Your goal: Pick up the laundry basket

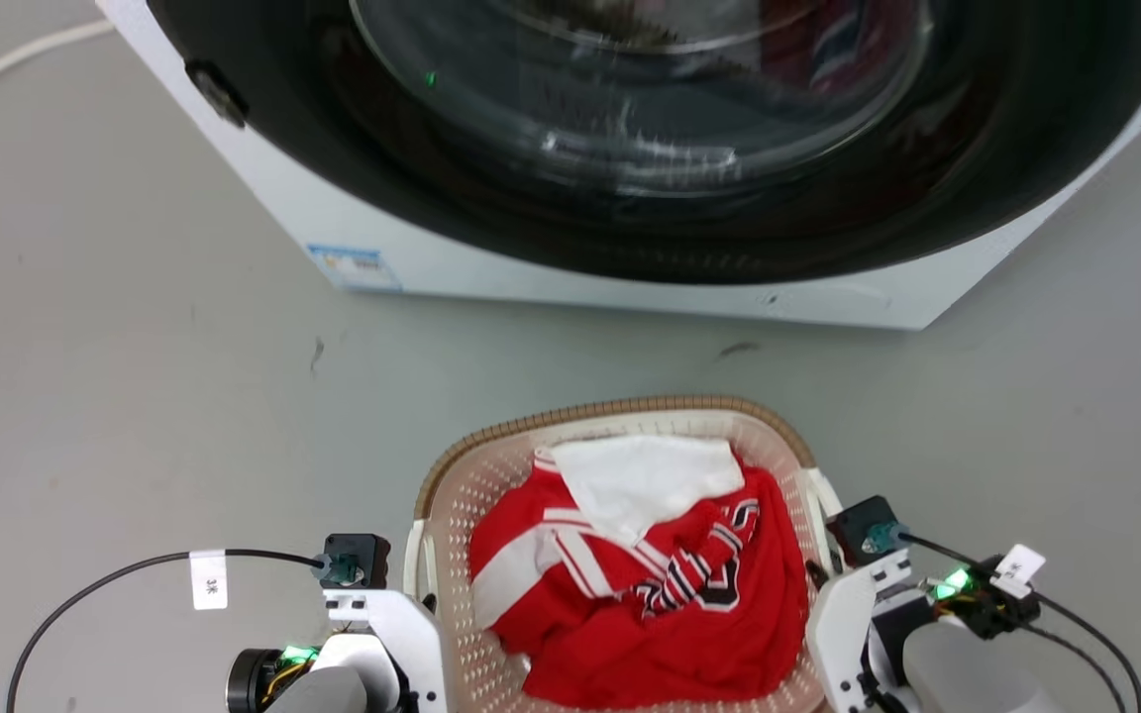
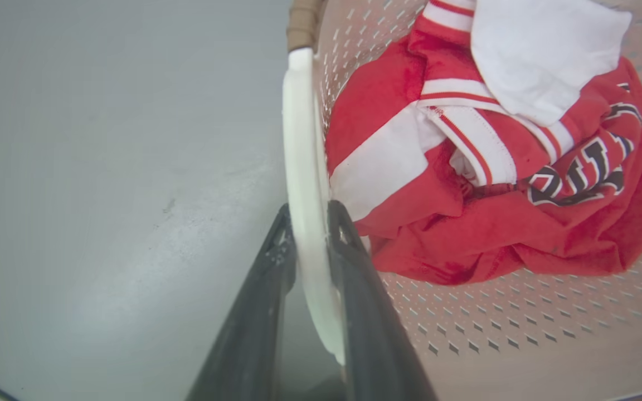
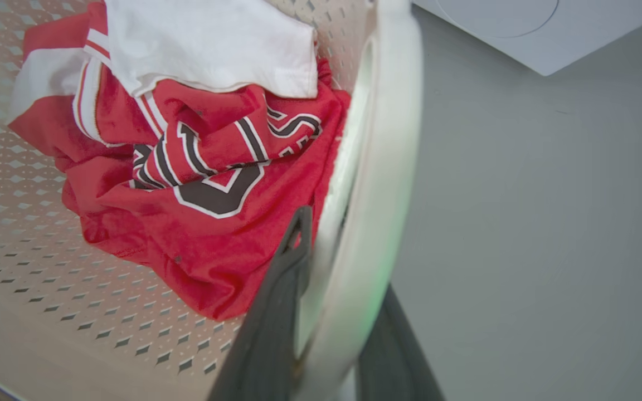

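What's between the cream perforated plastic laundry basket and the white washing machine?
Bare grey floor with two dark smudges, from laundry basket to washing machine; head view.

left gripper (image 2: 310, 214) clamped on white side handle (image 2: 301, 139) of laundry basket (image 2: 494, 328), one finger outside, one inside. Red jersey (image 2: 466, 245), white stripes, dark lettering, bunched inside, white cloth (image 2: 538, 50) on top. Brown rim (image 2: 301, 22) past handle. Grey floor (image 2: 103, 167) alongside.

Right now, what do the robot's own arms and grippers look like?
The left arm and right arm have white shells, each with a black box, a teal plug, a black cable carrying a white tag, and a green light. The left gripper and right gripper have long, dark, tapering fingers.
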{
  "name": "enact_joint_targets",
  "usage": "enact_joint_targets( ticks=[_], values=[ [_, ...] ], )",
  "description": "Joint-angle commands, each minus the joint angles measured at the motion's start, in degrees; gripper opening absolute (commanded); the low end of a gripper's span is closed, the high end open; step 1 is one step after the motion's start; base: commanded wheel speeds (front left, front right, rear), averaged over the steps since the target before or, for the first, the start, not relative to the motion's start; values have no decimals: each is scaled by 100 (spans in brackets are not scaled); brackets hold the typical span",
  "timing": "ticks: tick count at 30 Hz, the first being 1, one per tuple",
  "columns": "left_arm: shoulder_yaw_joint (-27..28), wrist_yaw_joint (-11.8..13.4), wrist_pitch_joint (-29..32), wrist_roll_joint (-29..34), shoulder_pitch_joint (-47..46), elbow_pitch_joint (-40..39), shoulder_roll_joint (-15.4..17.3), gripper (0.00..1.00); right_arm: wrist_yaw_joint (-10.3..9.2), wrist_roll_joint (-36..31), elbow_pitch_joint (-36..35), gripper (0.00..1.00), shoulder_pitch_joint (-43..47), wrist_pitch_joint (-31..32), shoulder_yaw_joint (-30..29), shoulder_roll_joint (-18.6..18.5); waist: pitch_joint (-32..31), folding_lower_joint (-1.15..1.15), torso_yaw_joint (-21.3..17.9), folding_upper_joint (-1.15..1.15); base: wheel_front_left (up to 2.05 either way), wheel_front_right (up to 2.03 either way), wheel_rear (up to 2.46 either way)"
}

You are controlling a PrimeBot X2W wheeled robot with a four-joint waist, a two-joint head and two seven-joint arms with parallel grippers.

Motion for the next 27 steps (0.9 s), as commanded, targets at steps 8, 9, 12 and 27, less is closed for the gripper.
enact_joint_targets(
  ticks=[8,9,12,27],
  values=[
    [-365,-49,605,-223,-35,-141,115,0,78,540,-182,0,197,575,547,160,-847,1,-357,0,0,0,0],
    [-405,-49,680,-266,-20,-155,140,0,78,629,-205,0,226,647,602,151,-926,1,-378,0,0,0,0],
    [-522,-43,903,-393,30,-192,212,0,79,881,-283,0,304,884,801,101,-1161,1,-440,0,0,0,0],
    [-1077,-39,1657,-884,309,-291,435,0,80,2016,-647,0,618,1583,1790,-213,-2082,1,-618,0,0,0,0]
  ],
)
